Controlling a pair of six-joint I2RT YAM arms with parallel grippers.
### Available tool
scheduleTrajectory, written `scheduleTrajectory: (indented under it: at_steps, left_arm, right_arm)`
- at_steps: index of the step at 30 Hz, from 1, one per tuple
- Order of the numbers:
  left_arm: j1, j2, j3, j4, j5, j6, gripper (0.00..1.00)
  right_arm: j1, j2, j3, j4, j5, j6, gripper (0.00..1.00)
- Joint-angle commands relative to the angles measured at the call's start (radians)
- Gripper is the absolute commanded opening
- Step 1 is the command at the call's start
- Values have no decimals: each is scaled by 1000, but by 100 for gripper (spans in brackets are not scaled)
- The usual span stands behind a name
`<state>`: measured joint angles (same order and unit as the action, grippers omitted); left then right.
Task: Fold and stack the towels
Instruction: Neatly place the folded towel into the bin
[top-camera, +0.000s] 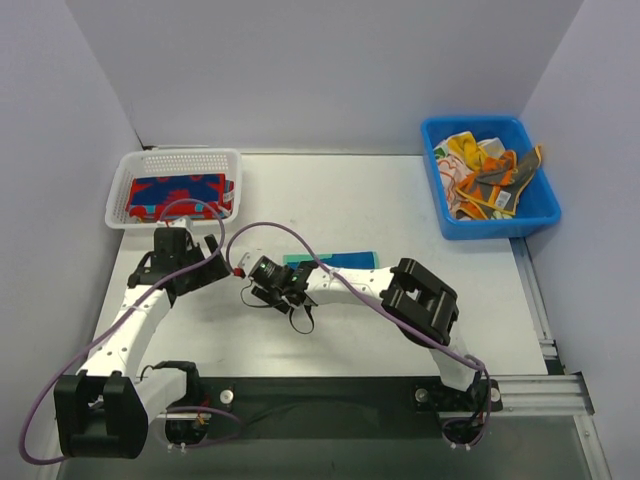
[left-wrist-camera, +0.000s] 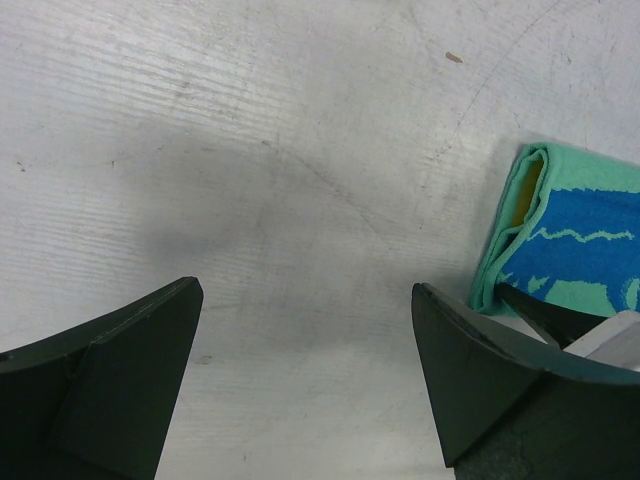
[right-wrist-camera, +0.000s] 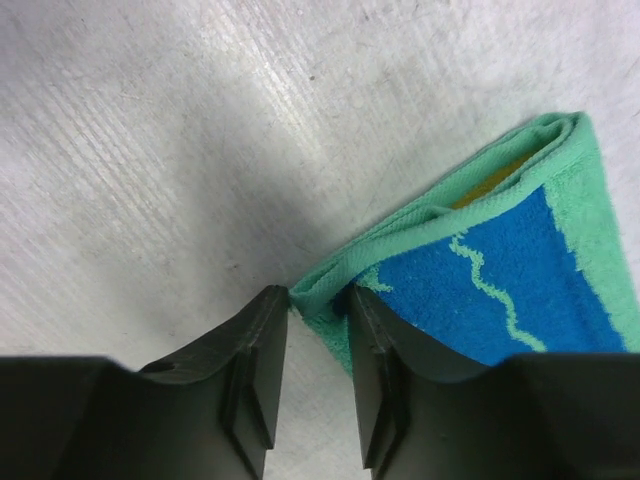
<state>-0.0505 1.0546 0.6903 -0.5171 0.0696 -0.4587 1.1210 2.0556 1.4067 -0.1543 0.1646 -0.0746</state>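
Here, at the middle of the counter (top-camera: 330, 200), our right claw (right-wrist-camera: 318, 300) is clamped on a corner of the folded teal towel (right-wrist-camera: 520, 270), probably to carry it for stacking. Our left claw (left-wrist-camera: 305, 290) hangs spread apart just beside it, over bare surface. At the far-left corner, the basket (top-camera: 180, 155) holds a red-and-blue towel (top-camera: 180, 192). The far-right bin (top-camera: 500, 225) holds crumpled towels (top-camera: 485, 175).

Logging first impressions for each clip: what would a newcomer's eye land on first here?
The folded teal towel mid-table, its corner pinched in the right hand, while the left hand hangs open beside it. Then the colour at the far corners: a red-and-blue towel in the white basket left, jumbled towels in the blue bin right.
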Motion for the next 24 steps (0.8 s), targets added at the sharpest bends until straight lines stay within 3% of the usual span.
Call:
scheduleTrajectory:
  at_steps: [1,7,11,17,24]
  left_arm:
    - [6,13,9,14,22,3,97]
    - [6,42,6,20,62,-12,97]
    - [6,64,-29,69,171,-93,97]
    - [-37,142,-86,268,320,-265,97]
    - [-242,228,-83,498,288,-432,97]
  right_arm:
    - [11,40,-29,-44,-37,15,28]
    - [10,-9,-67,-27,-65,4,0]
    - [-21,-115,-182,91,-131,41,0]
    - [-101,-284,-388,428,-310,137,0]
    - [-162,-373,-520,648,-408,229,0]
